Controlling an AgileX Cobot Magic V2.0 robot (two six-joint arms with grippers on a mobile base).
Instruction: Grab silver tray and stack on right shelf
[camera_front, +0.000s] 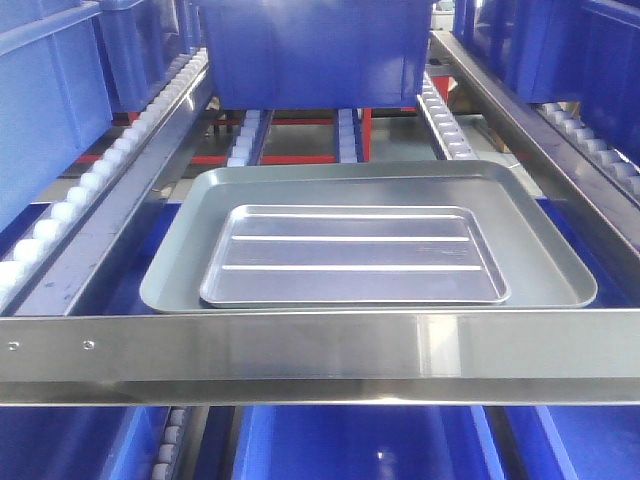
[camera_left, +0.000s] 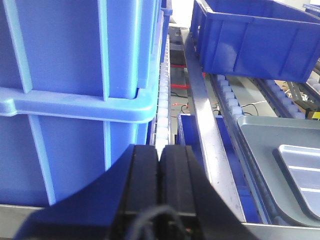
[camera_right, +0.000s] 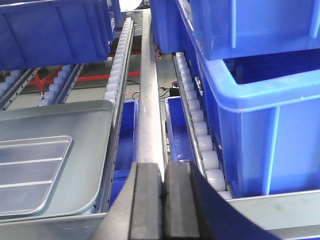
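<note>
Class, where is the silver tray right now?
Centre of the front view: the silver tray lies inside the larger grey tray, just behind the steel front crossbar.

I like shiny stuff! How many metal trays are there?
2. The small silver tray lies inside the bigger grey tray, both sitting on the shelf. More could be hidden out of view.

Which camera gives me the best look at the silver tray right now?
The exterior front-facing view: the whole silver tray shows, ridges and rim, lying inside the larger grey tray. The left wrist view catches only its near corner at the right edge; the right wrist view shows one end at the left.
</note>
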